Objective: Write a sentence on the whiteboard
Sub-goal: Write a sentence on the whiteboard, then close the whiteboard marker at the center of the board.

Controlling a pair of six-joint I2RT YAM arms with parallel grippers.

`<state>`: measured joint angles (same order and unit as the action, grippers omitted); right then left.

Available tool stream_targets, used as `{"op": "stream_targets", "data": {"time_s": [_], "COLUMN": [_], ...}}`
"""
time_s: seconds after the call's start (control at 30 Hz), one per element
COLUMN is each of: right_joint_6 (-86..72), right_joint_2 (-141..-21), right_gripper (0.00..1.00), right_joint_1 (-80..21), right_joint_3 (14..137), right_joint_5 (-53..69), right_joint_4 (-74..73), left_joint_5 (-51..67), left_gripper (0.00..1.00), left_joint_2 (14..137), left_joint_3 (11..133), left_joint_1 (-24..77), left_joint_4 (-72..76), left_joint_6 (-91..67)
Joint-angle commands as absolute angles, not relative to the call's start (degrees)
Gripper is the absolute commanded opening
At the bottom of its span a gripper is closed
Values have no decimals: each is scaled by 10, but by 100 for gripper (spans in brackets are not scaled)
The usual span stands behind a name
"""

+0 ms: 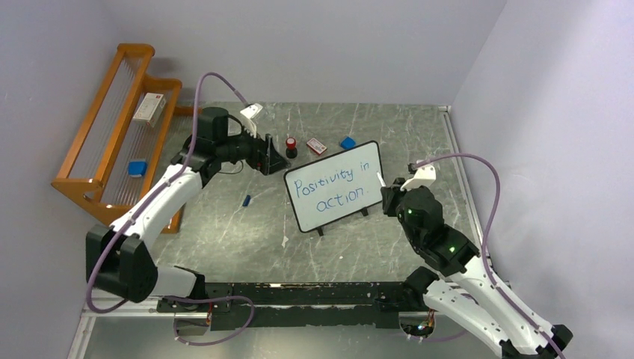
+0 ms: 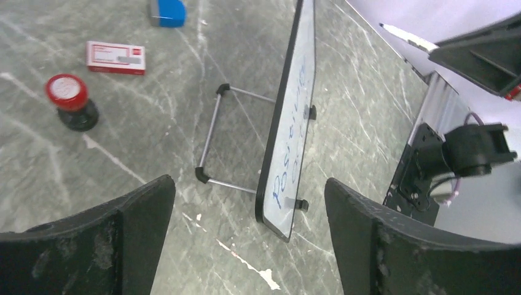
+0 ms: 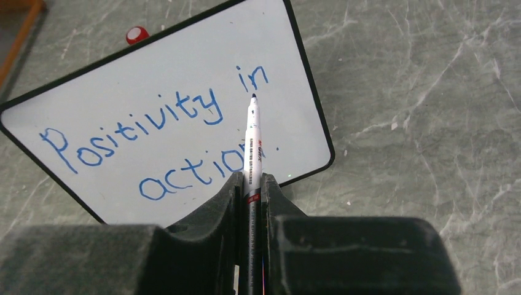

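The whiteboard [image 1: 334,187] stands tilted on its wire stand mid-table, with the blue sentence "Positivity in action." [image 1: 333,188] in two lines. It also shows in the right wrist view [image 3: 166,117] and edge-on in the left wrist view [image 2: 289,129]. My right gripper [image 1: 387,191] is shut on a white marker pen [image 3: 252,144], uncapped, its tip pointing at the board just off its right edge. My left gripper [image 1: 271,155] is open and empty behind the board's left end; its fingers [image 2: 132,227] frame the board's lower corner.
A red-topped stamp [image 1: 291,146], a small red-and-white box [image 1: 316,145] and a blue block [image 1: 348,142] lie behind the board. A blue pen cap [image 1: 247,200] lies left of it. A wooden rack [image 1: 119,127] stands at the far left.
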<state>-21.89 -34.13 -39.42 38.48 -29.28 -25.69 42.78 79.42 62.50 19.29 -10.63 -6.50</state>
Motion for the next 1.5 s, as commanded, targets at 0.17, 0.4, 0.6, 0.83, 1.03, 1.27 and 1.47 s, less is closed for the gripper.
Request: {"op": "stream_targets", "data": {"time_s": [0.17, 0.4, 0.6, 0.83, 1.03, 1.27, 1.47], "right_joint_6": [-208, -205, -205, -208, -210, -212, -210], "right_joint_2": [-284, -272, -260, -249, -243, -241, -249], "right_gripper": [0, 0, 0, 0, 0, 0, 0], "right_joint_1": [-391, -391, -391, -391, -391, -391, -391], "right_joint_3": [389, 385, 380, 377, 375, 373, 371], "right_joint_5": [-293, -284, -280, -277, -280, -283, -280], "right_joint_4": [-251, -241, -235, -235, -233, -234, -229], "left_joint_5": [197, 62, 29, 28, 37, 37, 31], "left_gripper": [98, 89, 81, 70, 51, 40, 34], "left_joint_2": [713, 697, 759, 846, 903, 951, 980], "left_joint_3": [636, 594, 592, 583, 584, 595, 600], "left_joint_1": [178, 174, 169, 162, 161, 161, 161], "left_joint_4": [-275, -326, -349, -350, -334, -345, -337], "left_joint_6": [-71, -94, -105, -112, -107, -94, -84]}}
